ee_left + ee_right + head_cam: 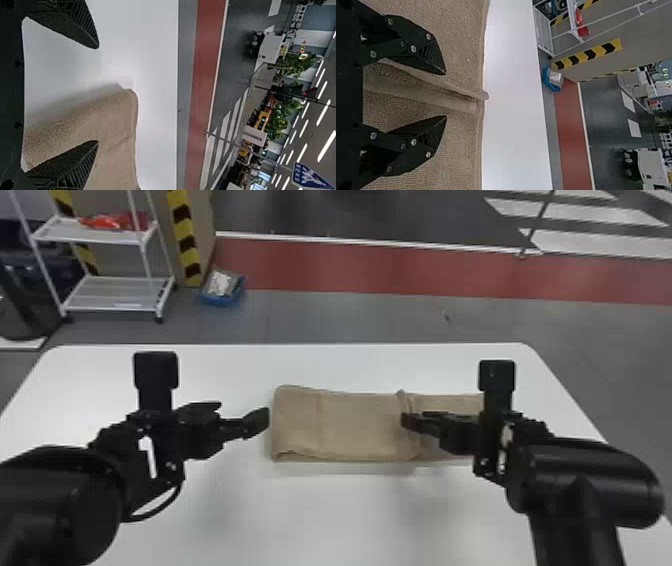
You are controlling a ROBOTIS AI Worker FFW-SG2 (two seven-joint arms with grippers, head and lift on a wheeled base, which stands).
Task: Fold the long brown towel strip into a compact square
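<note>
The brown towel (350,425) lies on the white table, its left part folded over in layers, with a raised edge near its middle-right. My left gripper (245,417) is at the towel's left end. In the left wrist view, the left gripper (98,94) stands open, one finger over the towel (119,130) and the other over bare table. My right gripper (412,422) is above the towel's right part. Seen from the right wrist, the right gripper (446,93) is open too, its fingers on either side of the upright fold edge of the towel (459,51).
The white table (325,515) extends in front of the towel and behind it. Beyond its far edge, a white wire shelf (115,290) and a blue box (222,290) stand on the floor.
</note>
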